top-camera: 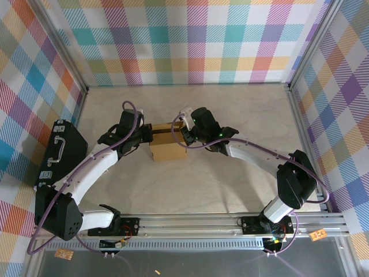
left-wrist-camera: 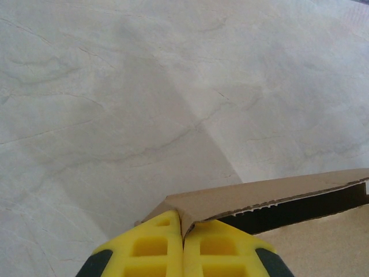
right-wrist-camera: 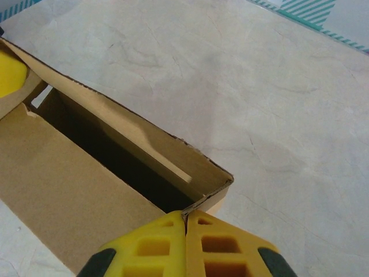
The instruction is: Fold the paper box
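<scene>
Left fingers [left-wrist-camera: 151, 248] and right fingers [right-wrist-camera: 158, 245] clamp opposite ends of the brown corrugated cardboard box [top-camera: 168, 149] on the pale table [top-camera: 236, 109].

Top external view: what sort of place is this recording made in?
Probably a lab robot cell rather than a home: plaid backdrop walls enclosing a marble-look table, with an aluminium rail along its near edge.

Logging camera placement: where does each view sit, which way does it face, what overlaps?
Top external: above and behind the bases, looking down on the marbled table; both arms show, left gripper and right gripper flanking the brown corrugated cardboard box.
Left wrist: on the left arm, facing across the table past its yellow fingers pinching a box corner.
Right wrist: same at another corner, looking into the box.
Shared: all views show the box.
</scene>
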